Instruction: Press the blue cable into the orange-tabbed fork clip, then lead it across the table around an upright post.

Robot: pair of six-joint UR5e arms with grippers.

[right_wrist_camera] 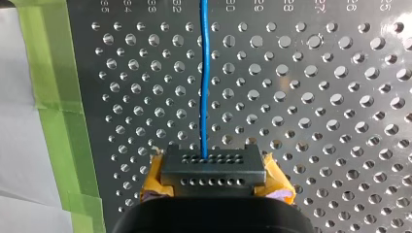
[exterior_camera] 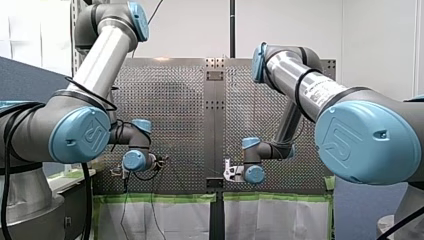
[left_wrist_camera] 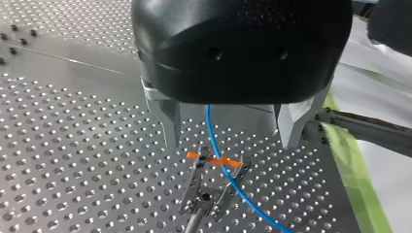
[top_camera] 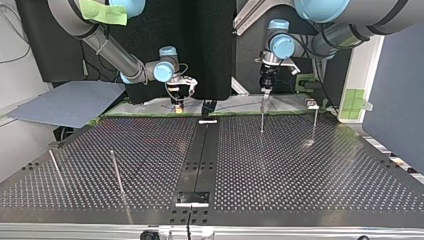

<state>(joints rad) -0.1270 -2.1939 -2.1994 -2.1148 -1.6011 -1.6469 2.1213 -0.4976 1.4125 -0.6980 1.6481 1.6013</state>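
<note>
With the blue cable (left_wrist_camera: 209, 127) running between my left gripper's (left_wrist_camera: 231, 141) spread jaws into the orange-tabbed fork clip (left_wrist_camera: 213, 184) just ahead, and my right gripper (right_wrist_camera: 212, 170) pinching it taut, pressing-in looks nearly finished, so next comes leading it round an upright post (top_camera: 116, 170).

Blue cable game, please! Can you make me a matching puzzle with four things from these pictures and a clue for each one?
Things:
1 blue cable
2 fork clip
3 my left gripper
4 green tape

Clues:
A has orange tabs
B open wide
C runs along the table edge
D pinched by my right gripper

Pairs: 1-D, 2-A, 3-B, 4-C
</note>
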